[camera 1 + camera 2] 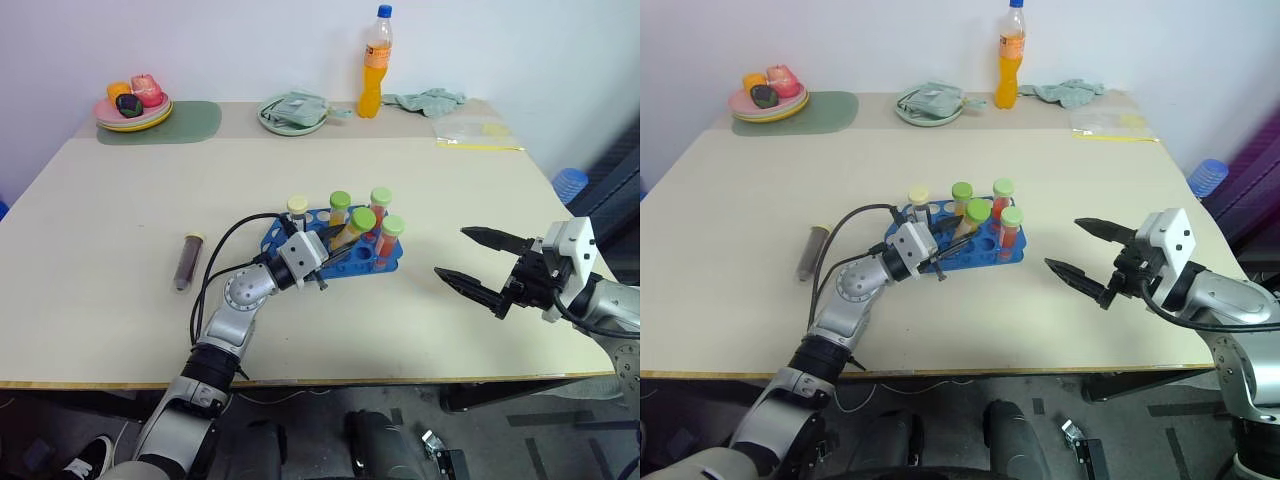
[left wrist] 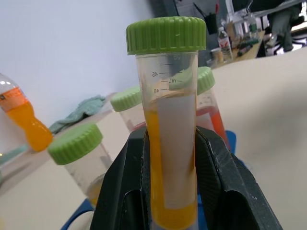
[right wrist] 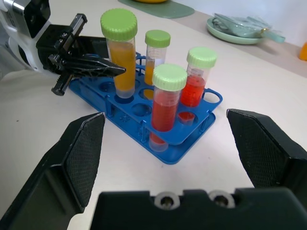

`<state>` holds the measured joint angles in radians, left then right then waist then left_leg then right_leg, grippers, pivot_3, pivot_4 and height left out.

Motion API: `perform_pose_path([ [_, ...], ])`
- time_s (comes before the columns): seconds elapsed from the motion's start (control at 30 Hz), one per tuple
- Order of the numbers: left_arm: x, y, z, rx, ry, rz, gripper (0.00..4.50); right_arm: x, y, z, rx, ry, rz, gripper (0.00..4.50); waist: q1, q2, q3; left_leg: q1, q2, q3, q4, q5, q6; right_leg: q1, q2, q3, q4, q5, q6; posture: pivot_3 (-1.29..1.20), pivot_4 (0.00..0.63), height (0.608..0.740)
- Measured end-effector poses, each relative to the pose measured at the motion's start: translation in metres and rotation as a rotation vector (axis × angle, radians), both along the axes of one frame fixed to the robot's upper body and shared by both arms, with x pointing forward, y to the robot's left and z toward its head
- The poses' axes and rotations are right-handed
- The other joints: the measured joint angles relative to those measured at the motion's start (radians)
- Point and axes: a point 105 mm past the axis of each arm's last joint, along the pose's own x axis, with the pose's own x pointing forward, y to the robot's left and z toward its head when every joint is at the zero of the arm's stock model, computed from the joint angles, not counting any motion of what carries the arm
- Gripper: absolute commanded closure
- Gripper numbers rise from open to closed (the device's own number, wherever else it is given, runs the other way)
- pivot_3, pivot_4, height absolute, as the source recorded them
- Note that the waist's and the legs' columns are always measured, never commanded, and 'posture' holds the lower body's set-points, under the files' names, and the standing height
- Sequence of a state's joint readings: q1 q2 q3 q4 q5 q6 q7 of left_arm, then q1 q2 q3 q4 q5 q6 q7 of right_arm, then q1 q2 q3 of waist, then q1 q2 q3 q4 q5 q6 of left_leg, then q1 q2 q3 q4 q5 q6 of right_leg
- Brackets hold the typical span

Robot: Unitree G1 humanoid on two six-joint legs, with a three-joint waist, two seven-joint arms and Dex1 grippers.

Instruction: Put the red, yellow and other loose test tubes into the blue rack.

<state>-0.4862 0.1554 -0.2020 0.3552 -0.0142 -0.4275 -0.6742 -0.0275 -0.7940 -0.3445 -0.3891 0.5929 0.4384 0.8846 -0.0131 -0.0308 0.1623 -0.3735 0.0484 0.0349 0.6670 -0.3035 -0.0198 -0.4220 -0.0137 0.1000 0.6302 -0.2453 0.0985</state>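
Left claw (image 1: pixel 328 246) clamps a yellow tube (image 1: pixel 352 231) at the rack (image 1: pixel 335 262), among four standing tubes; right claw (image 1: pixel 470 262) gapes apart; a dark tube (image 1: pixel 187 260) lies nearer the desk's (image 1: pixel 120 230) left edge.

Blue rack (image 3: pixel 158 125), yellow-filled tube (image 2: pixel 171 143) with green cap, two red-filled tubes (image 3: pixel 164 109) capped green, dark brown tube (image 1: pixel 187 260) lying on the beige table (image 1: pixel 120 200), orange drink bottle (image 1: pixel 373 65) (blue cap), black gripper fingers (image 3: pixel 84 153), pale green cloth (image 1: pixel 428 100).
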Motion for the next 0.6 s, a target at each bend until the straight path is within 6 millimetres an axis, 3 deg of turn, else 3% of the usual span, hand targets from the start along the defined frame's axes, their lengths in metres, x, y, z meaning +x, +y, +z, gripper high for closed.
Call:
perform_pose_path([
  [0.6, -0.0053, -0.0014, -0.0068, -0.107, 0.104, -0.021, 3.77, 0.001, -0.0015, 0.0012, -0.01, -0.004, -0.015, 0.0, 0.0, 0.001, -0.001, 0.0, 0.0, 0.0, 0.0, 0.0, 0.0, 0.0, 0.0, 0.0, 0.0, 0.0, 0.0, 0.0, 0.15, 0.74],
])
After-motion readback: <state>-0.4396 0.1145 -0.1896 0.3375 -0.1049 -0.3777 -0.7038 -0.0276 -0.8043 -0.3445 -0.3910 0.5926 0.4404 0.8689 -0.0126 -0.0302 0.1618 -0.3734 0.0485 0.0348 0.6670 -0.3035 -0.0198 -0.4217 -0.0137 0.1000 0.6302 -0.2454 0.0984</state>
